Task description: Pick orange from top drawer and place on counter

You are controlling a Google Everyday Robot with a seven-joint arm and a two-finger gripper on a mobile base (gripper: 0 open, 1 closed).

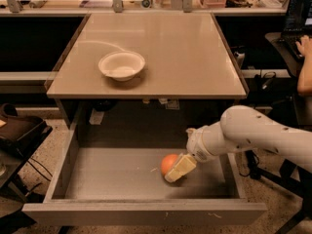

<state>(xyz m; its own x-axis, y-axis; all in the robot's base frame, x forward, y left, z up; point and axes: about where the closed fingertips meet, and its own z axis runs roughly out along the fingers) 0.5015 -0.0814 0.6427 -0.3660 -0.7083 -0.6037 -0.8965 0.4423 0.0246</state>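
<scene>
The orange (167, 163) lies on the grey bottom of the open top drawer (112, 174), right of its middle. My gripper (176, 170) reaches down into the drawer from the right on a white arm (253, 135) and sits against the orange's right front side, partly covering it. The beige counter (185, 52) lies above and behind the drawer.
A white bowl (121, 65) stands on the left part of the counter. The drawer's front panel (146, 213) and side walls enclose the gripper. A person's arm at a laptop (304, 48) is at the far right. Cluttered shelves run along the back.
</scene>
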